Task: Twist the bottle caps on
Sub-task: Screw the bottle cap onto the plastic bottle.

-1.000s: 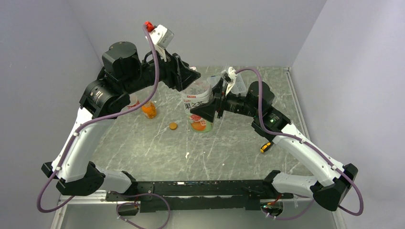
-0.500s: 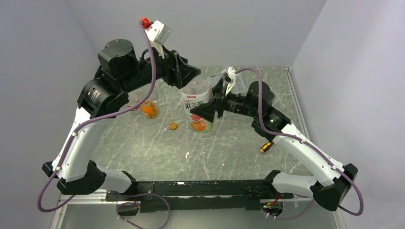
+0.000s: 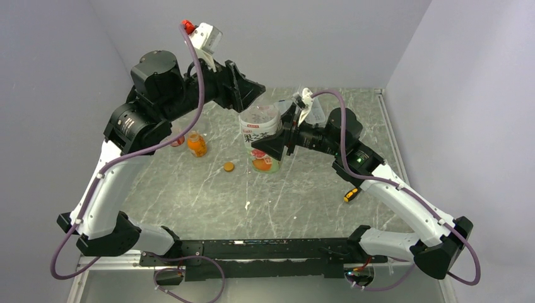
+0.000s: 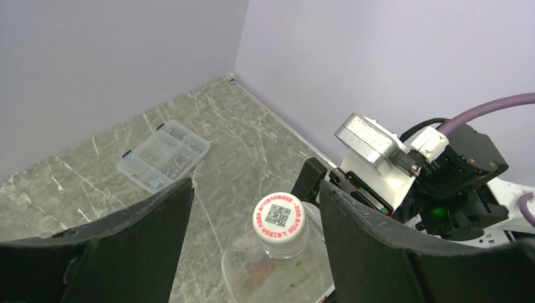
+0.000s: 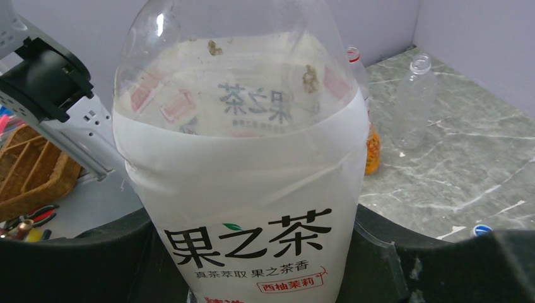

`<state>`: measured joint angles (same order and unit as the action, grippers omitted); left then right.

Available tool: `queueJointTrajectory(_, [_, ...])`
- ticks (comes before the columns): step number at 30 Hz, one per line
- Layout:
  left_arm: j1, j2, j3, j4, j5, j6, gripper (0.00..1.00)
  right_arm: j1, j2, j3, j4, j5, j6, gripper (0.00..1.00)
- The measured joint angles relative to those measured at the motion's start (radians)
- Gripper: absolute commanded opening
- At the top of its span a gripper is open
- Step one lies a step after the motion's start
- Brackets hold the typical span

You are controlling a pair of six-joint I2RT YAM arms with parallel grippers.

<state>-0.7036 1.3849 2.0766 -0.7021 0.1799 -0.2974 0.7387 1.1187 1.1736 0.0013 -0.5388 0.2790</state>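
Left hand (image 4: 255,188) risen off one capped bottle (image 3: 259,124), one loose orange cap (image 3: 228,166)

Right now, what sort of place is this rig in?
Likely a lab test cell: marble-look table boxed in by plain lilac walls, left arm and right arm bolted at its near edge, a compartment box and white-labelled bottle as props.

The white-labelled bottle (image 3: 258,123) and right claw (image 3: 266,150) fill the middle; near table (image 3: 284,202) lies open.
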Motion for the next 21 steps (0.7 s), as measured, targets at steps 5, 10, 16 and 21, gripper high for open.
queueJointTrajectory(5, [0.000, -0.003, -0.002, 0.003, -0.025, -0.067, 0.78, 0.016, -0.001, 0.000, 0.000, 0.045, -0.019, 0.25])
queueJointTrajectory(10, [0.000, -0.028, -0.047, 0.018, -0.074, -0.144, 0.73, 0.061, -0.001, -0.001, 0.000, 0.133, -0.050, 0.25])
queueJointTrajectory(16, [0.000, -0.040, -0.082, 0.034, -0.121, -0.200, 0.70, 0.132, -0.005, -0.008, 0.000, 0.278, -0.095, 0.25])
queueJointTrajectory(21, [0.000, -0.041, -0.084, 0.048, -0.122, -0.219, 0.68, 0.153, -0.005, -0.008, 0.000, 0.359, -0.117, 0.25])
